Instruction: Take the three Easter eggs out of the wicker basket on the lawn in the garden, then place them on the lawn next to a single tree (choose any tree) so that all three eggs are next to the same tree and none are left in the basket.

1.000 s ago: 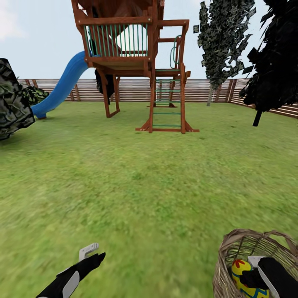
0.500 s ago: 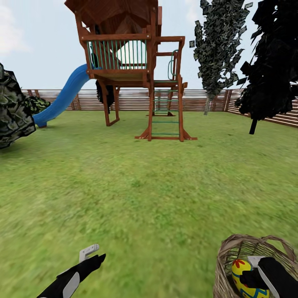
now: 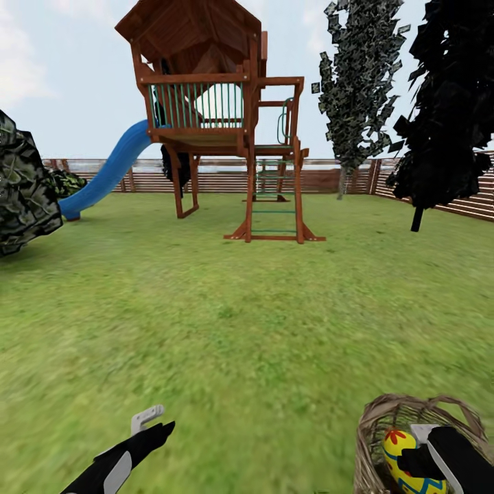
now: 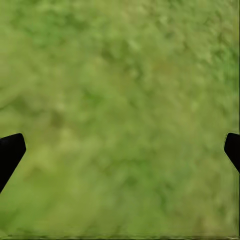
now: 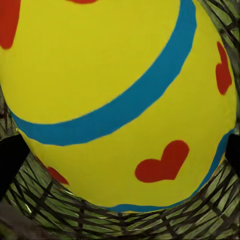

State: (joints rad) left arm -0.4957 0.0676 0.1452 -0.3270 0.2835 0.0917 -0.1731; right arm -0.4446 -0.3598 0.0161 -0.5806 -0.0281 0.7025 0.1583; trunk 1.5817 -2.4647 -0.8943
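The wicker basket (image 3: 376,420) stands on the lawn (image 3: 240,309) at the lower right of the head view. One yellow Easter egg (image 3: 394,444) with a blue band and red marks lies inside it. My right gripper (image 3: 412,458) reaches down into the basket. In the right wrist view the egg (image 5: 100,75) sits close between the wide-apart fingertips (image 5: 9,160) of my open right gripper (image 5: 120,157), with woven basket wall (image 5: 150,225) behind. My left gripper (image 3: 147,415) hangs open over bare grass (image 4: 120,100). Trees are in view.
A wooden play tower (image 3: 206,103) with a blue slide (image 3: 110,171) stands ahead, before the slat fence (image 3: 219,178). A narrow dark columnar evergreen (image 3: 357,82) and an almost black one (image 3: 446,103) rise at the right. A dark bush (image 3: 24,185) sits left.
The whole picture has slid downward as the head camera tilted up. Both grippers and the egg keep their places relative to each other.
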